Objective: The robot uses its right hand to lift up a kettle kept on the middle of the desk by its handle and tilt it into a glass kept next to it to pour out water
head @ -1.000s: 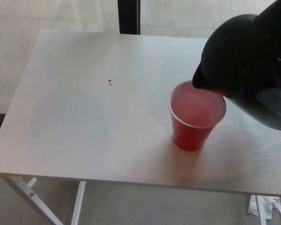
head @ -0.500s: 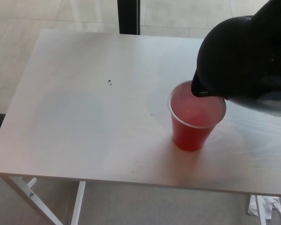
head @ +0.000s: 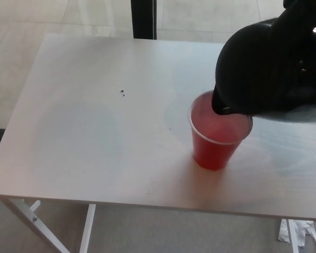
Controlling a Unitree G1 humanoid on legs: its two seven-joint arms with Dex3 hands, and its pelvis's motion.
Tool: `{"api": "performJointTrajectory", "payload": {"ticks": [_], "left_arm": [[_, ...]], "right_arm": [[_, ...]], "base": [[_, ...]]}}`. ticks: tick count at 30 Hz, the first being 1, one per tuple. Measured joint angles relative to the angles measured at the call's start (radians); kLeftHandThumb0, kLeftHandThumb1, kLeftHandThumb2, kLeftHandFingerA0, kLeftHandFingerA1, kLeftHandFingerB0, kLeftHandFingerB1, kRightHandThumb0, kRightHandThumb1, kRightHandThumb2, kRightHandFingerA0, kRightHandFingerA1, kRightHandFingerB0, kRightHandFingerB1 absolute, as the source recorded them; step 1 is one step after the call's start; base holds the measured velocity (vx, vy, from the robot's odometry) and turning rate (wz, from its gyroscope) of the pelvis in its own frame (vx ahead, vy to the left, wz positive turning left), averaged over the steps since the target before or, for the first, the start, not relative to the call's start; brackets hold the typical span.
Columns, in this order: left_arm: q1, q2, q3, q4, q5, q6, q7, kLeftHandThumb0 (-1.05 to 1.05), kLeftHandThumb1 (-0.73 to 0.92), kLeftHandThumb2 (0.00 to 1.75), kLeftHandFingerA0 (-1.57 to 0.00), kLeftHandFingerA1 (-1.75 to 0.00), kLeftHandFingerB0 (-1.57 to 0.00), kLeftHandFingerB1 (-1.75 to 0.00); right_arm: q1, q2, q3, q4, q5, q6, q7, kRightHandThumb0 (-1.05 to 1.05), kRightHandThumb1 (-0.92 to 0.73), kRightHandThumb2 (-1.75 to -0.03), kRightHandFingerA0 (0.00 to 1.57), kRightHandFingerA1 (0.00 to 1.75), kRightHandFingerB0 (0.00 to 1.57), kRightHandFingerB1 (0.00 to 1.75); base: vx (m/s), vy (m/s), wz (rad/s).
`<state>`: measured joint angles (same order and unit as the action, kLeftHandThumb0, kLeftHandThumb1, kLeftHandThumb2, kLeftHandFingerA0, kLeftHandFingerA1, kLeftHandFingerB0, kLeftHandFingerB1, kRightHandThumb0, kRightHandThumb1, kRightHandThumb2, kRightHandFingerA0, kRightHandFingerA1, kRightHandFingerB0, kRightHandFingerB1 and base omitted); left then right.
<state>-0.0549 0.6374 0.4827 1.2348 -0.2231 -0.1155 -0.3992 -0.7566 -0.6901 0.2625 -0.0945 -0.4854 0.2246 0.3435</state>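
Note:
A black kettle (head: 263, 68) hangs tilted in the air at the right of the head view. Its spout (head: 221, 105) dips over the rim of a translucent red cup (head: 216, 145). The cup stands upright on the white desk (head: 95, 132) and looks pale pink inside. No stream shows between spout and cup. My right hand (head: 308, 21) comes in at the top right corner, shut on the kettle at its handle; its dark shape blends with the kettle body. The left hand does not show.
Two tiny dark specks (head: 122, 93) lie on the desk left of the cup. A black post (head: 144, 18) stands behind the far edge. White desk legs (head: 37, 221) and a paper scrap (head: 300, 232) show on the floor below.
The kettle has tipped further, its body rising and moving left while the spout sinks lower over the cup. The cup has stayed in place.

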Motion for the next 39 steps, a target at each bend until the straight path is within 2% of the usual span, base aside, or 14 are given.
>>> {"api": "performJointTrajectory", "payload": {"ticks": [1,2,5,7,9,11,12,19,20,29,30,34,35,39], "left_arm": [[0.000,0.001,0.000,0.000,0.000,0.000,0.000,-0.90,0.84,1.23,-0.47,-0.65,-0.30,-0.59],[0.000,0.001,0.000,0.000,0.000,0.000,0.000,-0.93,0.92,0.84,-0.51,-0.61,-0.33,-0.55],[0.000,0.001,0.002,-0.001,0.000,0.000,0.000,-0.90,0.92,0.81,-0.49,-0.58,-0.32,-0.53],[-0.001,0.002,0.001,-0.001,0.000,0.000,0.000,-0.90,0.92,0.81,-0.48,-0.59,-0.32,-0.53],[-0.002,0.002,0.002,-0.001,-0.001,0.000,0.000,-0.91,0.92,0.81,-0.46,-0.60,-0.34,-0.56],[-0.004,0.003,0.001,-0.001,0.000,0.000,0.000,-0.93,0.92,0.84,-0.50,-0.61,-0.32,-0.55],[-0.005,0.004,-0.001,-0.001,0.000,0.000,0.000,-0.98,0.81,0.97,-0.47,-0.61,-0.32,-0.57],[-0.008,0.015,-0.004,-0.002,0.001,0.003,-0.001,-0.87,0.81,1.21,-0.46,-0.65,-0.30,-0.59],[-0.008,0.015,-0.004,-0.002,0.001,0.003,-0.001,-0.89,0.92,0.81,-0.46,-0.57,-0.32,-0.54],[-0.008,0.015,-0.003,-0.003,0.001,0.003,-0.001,-0.91,0.92,0.81,-0.47,-0.59,-0.32,-0.54],[-0.007,0.015,-0.003,-0.003,0.001,0.003,-0.002,-0.89,0.83,1.22,-0.45,-0.63,-0.30,-0.58],[-0.006,0.015,-0.002,-0.003,0.001,0.003,-0.002,-0.90,0.83,1.23,-0.45,-0.65,-0.25,-0.58],[-0.006,0.015,-0.002,-0.003,0.001,0.003,-0.002,-0.94,0.92,0.85,-0.48,-0.61,-0.28,-0.54],[-0.005,0.015,-0.002,-0.003,0.001,0.003,-0.002,-0.91,0.92,0.82,-0.49,-0.59,-0.33,-0.54]], "right_arm": [[-0.002,0.001,0.003,-0.001,-0.004,-0.008,0.000,-0.21,-0.48,-0.92,0.86,1.75,0.66,1.75],[-0.003,0.003,0.004,-0.003,-0.006,-0.012,0.001,-0.21,-0.48,-0.91,0.87,1.75,0.66,1.75],[-0.008,0.012,0.013,-0.014,-0.027,-0.030,0.002,-0.24,-0.54,-0.78,0.85,1.75,0.68,1.62],[-0.010,0.016,0.022,-0.021,-0.043,-0.043,0.000,-0.23,-0.49,-0.88,0.89,1.65,0.86,0.95],[-0.015,0.020,0.034,-0.036,-0.061,-0.049,0.001,-0.25,-0.46,-0.90,0.87,1.71,0.84,1.01],[-0.021,0.025,0.043,-0.063,-0.077,-0.048,0.009,-0.26,-0.38,-0.99,0.91,1.75,0.70,1.65],[-0.023,0.029,0.048,-0.078,-0.087,-0.049,0.012,-0.27,-0.37,-1.04,0.93,1.75,0.70,1.68],[-0.024,0.036,0.086,-0.120,-0.167,-0.072,0.010,-0.28,-0.49,-0.92,0.98,1.75,0.74,1.60],[-0.024,0.038,0.090,-0.124,-0.177,-0.075,0.009,-0.28,-0.46,-0.91,1.00,1.75,0.76,1.60],[-0.024,0.045,0.129,-0.147,-0.281,-0.140,-0.023,-0.31,-0.42,-0.96,1.08,1.75,0.83,1.63],[-0.023,0.048,0.131,-0.150,-0.293,-0.149,-0.027,-0.30,-0.42,-1.01,1.07,1.75,0.81,1.64],[-0.019,0.057,0.129,-0.152,-0.313,-0.165,-0.025,-0.27,-0.46,-0.91,1.03,1.75,0.76,1.66],[-0.018,0.058,0.127,-0.152,-0.315,-0.166,-0.021,-0.29,-0.50,-0.86,1.01,1.75,0.74,1.66],[-0.017,0.059,0.119,-0.154,-0.326,-0.166,0.001,-0.27,-0.46,-0.90,1.00,1.75,0.78,1.59]], "base": [[0.00,0.000,0.00],[0.00,0.000,0.00],[0.00,0.000,0.00],[0.00,0.000,0.00],[0.00,0.000,0.00],[0.00,0.000,0.00],[0.00,0.000,0.00],[0.00,0.000,0.00],[0.00,0.000,0.00],[0.00,0.000,0.00],[0.00,0.000,0.00],[0.00,0.000,0.00],[0.00,0.000,0.00],[0.00,0.000,0.00]]}}
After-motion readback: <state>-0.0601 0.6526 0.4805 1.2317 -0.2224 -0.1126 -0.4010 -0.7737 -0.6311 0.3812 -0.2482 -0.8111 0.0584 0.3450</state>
